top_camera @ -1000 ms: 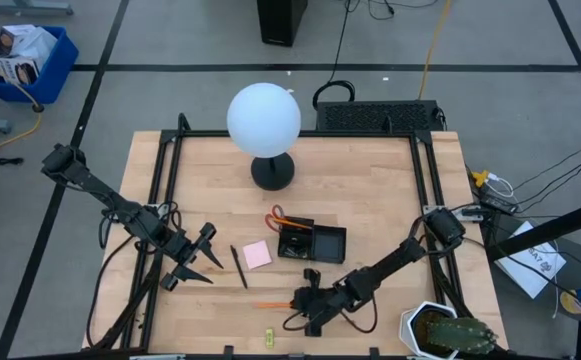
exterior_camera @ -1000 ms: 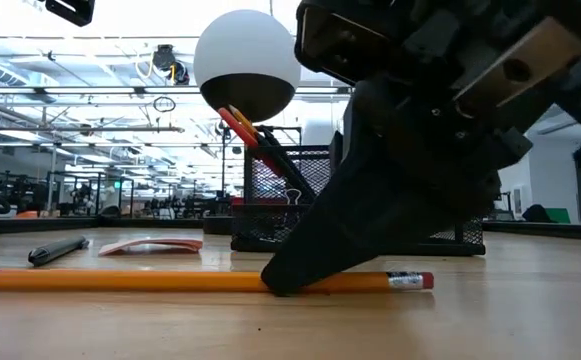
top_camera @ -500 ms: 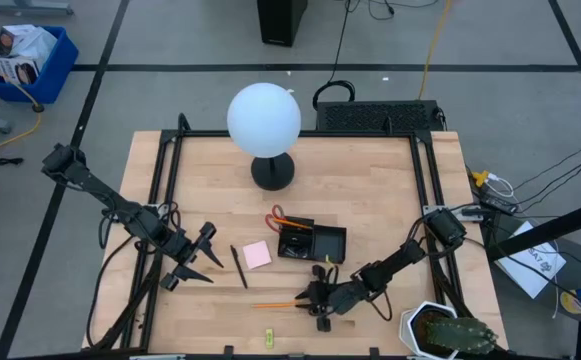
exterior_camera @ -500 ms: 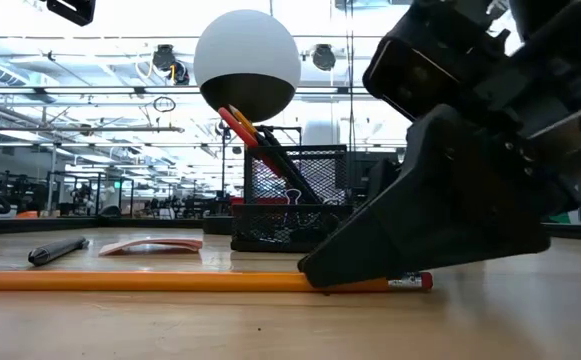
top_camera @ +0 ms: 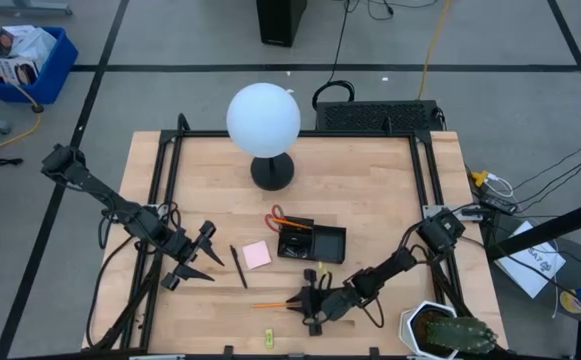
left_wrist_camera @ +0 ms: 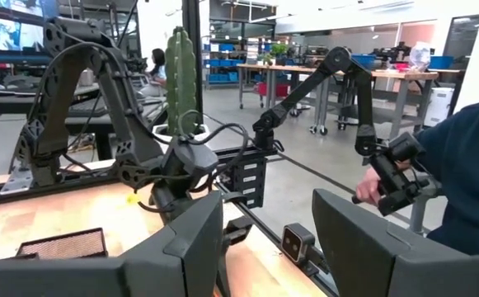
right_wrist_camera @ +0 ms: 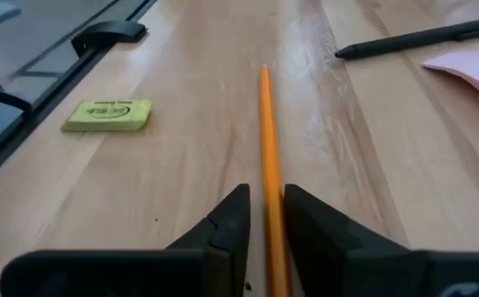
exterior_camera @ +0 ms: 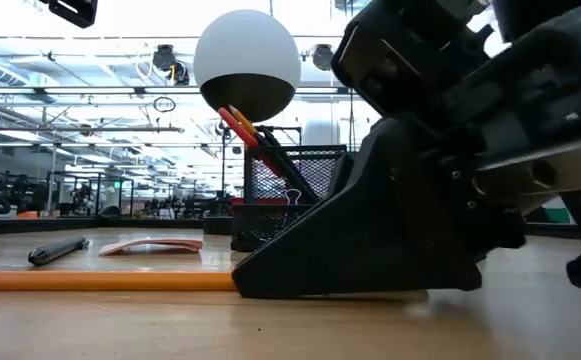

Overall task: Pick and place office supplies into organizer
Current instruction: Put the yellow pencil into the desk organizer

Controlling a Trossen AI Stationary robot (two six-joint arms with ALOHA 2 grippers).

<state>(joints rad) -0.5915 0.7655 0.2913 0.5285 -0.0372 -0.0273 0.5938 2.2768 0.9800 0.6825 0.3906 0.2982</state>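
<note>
While the pencil (right_wrist_camera: 269, 165) lies flat on the tabletop (top_camera: 370, 180) near the front edge, the right claw (top_camera: 307, 303) is down low over its eraser end, fingers (right_wrist_camera: 223, 227) straddling it with a sliver of gap, so not clamped yet I'd say. Coming in along the shaft probably makes the pinch easier. The organizer (top_camera: 312, 241) sits just behind, scissors (top_camera: 278, 216) already in it. Pen (top_camera: 238, 266), sticky pad (top_camera: 258, 254) and eraser (top_camera: 267, 337) wait nearby. Left claw (top_camera: 207, 252) hovers apart, empty.

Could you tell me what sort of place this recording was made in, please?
Most likely a robotics lab or workshop. Another robot arm stands on a workbench behind, blue storage bins line the far shelves, and cables trail across the grey floor around the wooden table.
</note>
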